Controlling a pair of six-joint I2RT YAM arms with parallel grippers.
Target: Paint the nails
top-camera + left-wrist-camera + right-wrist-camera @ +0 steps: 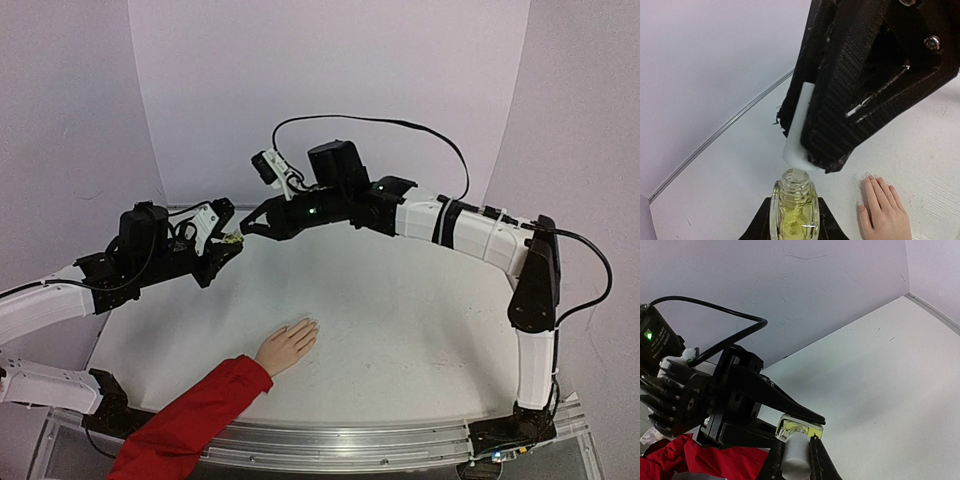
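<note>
Nails [312, 324]: on the flat hand [288, 346] on the worktop [420, 330], well apart from both arms; tiny, so you brush lightly.
Left fingers [757, 227]: clamped on the slick glass bottle [792, 210].
Right fingers [840, 110]: pinching its cap [799, 125].

I hold both arms up off the table, and they reach in toward each other a bit left of the middle. My left arm [50, 300] comes in low from the left edge and stretches out to the right. My left gripper [232, 243] is squeezed tight on a little bottle [792, 212]. My right arm [480, 232] goes straight up from its base, bends at the elbow, and then reaches a long way to the left. My right gripper [250, 227] is pinched closed on a white cap [796, 452]. The two gripper tips sit right next to each other.
</note>
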